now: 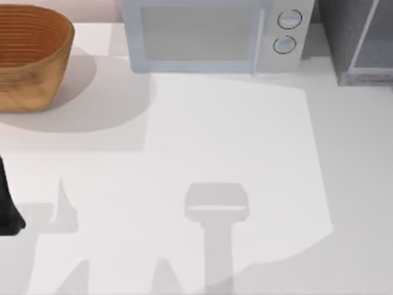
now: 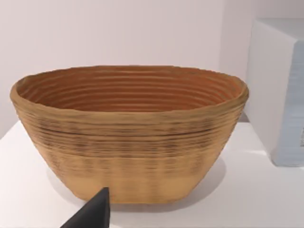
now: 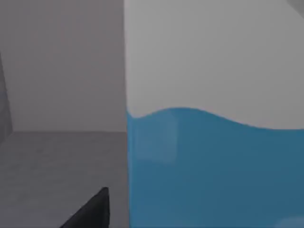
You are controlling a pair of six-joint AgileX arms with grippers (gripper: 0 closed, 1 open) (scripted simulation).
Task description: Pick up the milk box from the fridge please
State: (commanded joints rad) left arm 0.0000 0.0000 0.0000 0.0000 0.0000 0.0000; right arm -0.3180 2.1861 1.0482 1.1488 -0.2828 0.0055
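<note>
The milk box (image 3: 213, 166) looms very close in the right wrist view, with a white top over a light blue body. It stands inside the fridge (image 3: 57, 161), whose grey floor and back wall surround it. A dark fingertip (image 3: 92, 211) of my right gripper sits just beside the box's edge, a small gap apart, so the gripper is open. In the top view the fridge (image 1: 353, 37) stands at the table's back right corner. My left arm (image 1: 6, 206) is parked at the table's left edge, its fingertip (image 2: 92, 213) low before the basket.
A woven basket (image 1: 27, 55) stands at the back left, facing the left wrist camera (image 2: 128, 137). A white microwave (image 1: 215, 34) with two round dials occupies the back middle, next to the fridge. Arm shadows fall across the white table (image 1: 233, 135).
</note>
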